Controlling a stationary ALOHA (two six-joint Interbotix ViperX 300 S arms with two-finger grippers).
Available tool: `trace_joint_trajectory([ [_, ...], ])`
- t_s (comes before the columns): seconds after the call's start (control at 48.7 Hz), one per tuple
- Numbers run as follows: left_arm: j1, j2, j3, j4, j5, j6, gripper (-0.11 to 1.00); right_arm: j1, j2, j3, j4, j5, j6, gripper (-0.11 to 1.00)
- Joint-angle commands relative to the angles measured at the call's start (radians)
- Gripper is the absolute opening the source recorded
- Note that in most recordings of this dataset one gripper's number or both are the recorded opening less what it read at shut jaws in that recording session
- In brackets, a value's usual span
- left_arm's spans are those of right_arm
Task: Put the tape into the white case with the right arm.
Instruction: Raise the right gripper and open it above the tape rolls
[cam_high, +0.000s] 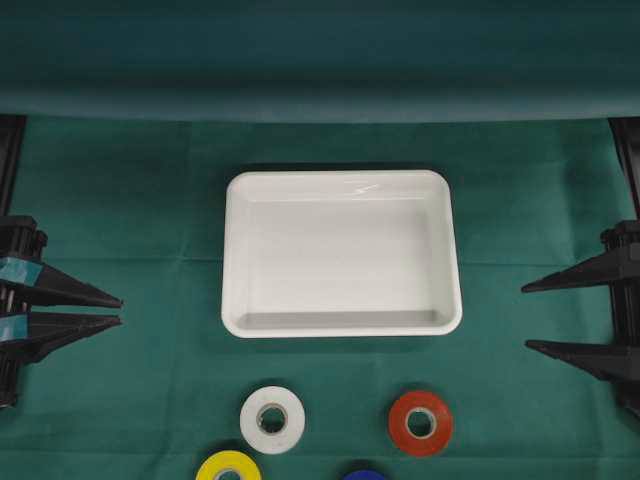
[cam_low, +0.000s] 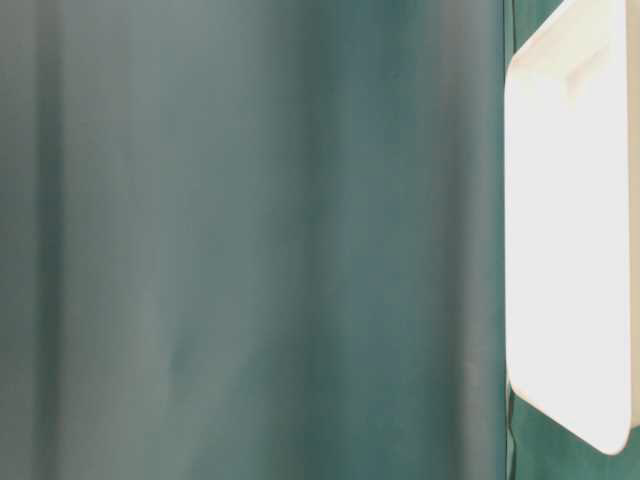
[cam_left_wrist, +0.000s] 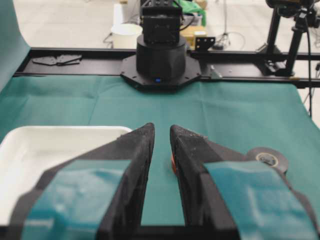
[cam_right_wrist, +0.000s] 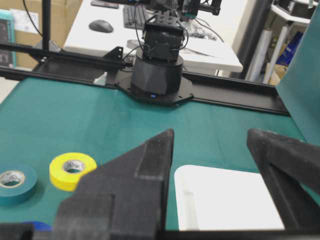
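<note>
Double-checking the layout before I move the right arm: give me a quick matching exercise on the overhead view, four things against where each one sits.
Things:
1. white case
2. red tape roll
3. white tape roll
4. right gripper

Places:
A. at the right edge, jaws apart, holding nothing
B. below the case, towards the left
C. middle of the green cloth, nothing in it
D. below the case, towards the right

Pairs: 1-C, 2-D, 3-B, 4-A
</note>
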Motion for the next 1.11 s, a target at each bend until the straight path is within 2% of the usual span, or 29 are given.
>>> trace_joint_trajectory([
  [0.0,-0.006,0.003,-0.018,-0.015,0.018,0.017,0.24,-0.003,0.009,-0.012,-0.002,-0.006,-0.005,0.24],
  [0.041,-0.006,0.005,-0.018,-0.015,0.035,0.018,0.22,-0.003,0.008,-0.006,-0.011,0.0,-0.003,0.22],
  [0.164,-0.008,0.003,-0.026,-0.017,0.06,0.018,0.01,-0.003,0.005,-0.003,-0.014,0.023,0.008,-0.01],
  [0.267,-0.008,0.003,-0.025,-0.017,0.066,0.017,0.0,-0.002,-0.003,-0.003,-0.014,0.029,0.018,-0.09],
  [0.513,-0.012,-0.02,0.0,-0.018,0.081,0.017,0.0,-0.003,-0.009,0.002,-0.017,0.032,0.023,-0.1],
  [0.739,-0.015,-0.166,0.089,-0.018,0.19,0.014,0.0,-0.003,-0.012,0.014,-0.018,0.061,0.021,-0.09],
  [0.841,-0.017,-0.23,0.123,-0.018,0.245,0.014,0.0,-0.003,-0.02,0.026,-0.018,0.064,0.02,-0.01],
  [0.923,-0.017,-0.264,0.14,-0.018,0.281,0.014,0.0,-0.003,-0.023,0.029,-0.018,0.064,0.02,0.12],
  [1.088,-0.017,-0.311,0.155,-0.018,0.339,0.015,0.0,-0.003,-0.021,0.031,-0.018,0.078,0.02,0.58],
])
